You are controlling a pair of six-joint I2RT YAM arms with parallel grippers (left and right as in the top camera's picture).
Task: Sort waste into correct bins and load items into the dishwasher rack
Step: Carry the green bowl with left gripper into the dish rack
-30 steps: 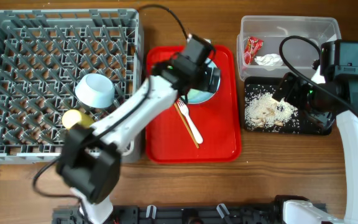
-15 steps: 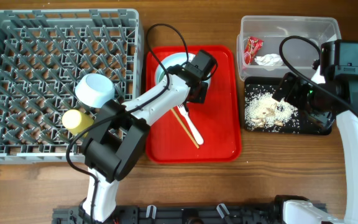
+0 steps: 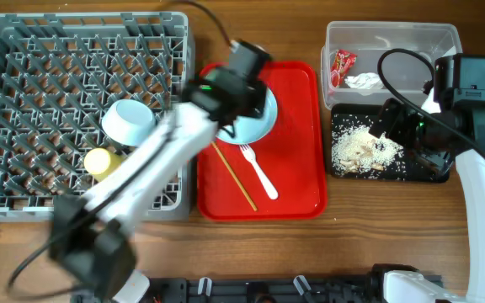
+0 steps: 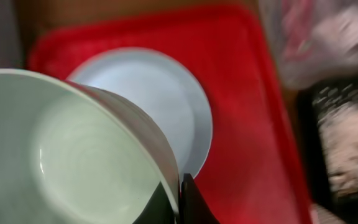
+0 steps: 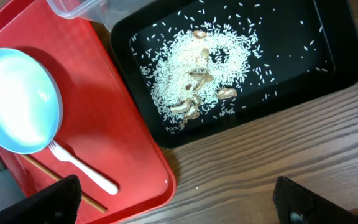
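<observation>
Left wrist shows the left claw [image 4: 178,200] clamped on the bowl [image 4: 73,149] at its rim. Stiff, glossy, probably slippery and breakable: a rim pinch suits. Meanwhile the right claw [image 5: 176,190] gapes empty.

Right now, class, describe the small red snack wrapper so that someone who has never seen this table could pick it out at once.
Start at the clear plastic tub in the top right corner of the overhead view, just above the black tray. Inside the tub, against its left wall, lies the red wrapper. It is the only red thing in there; the crumpled tissue beside it is white.
</observation>
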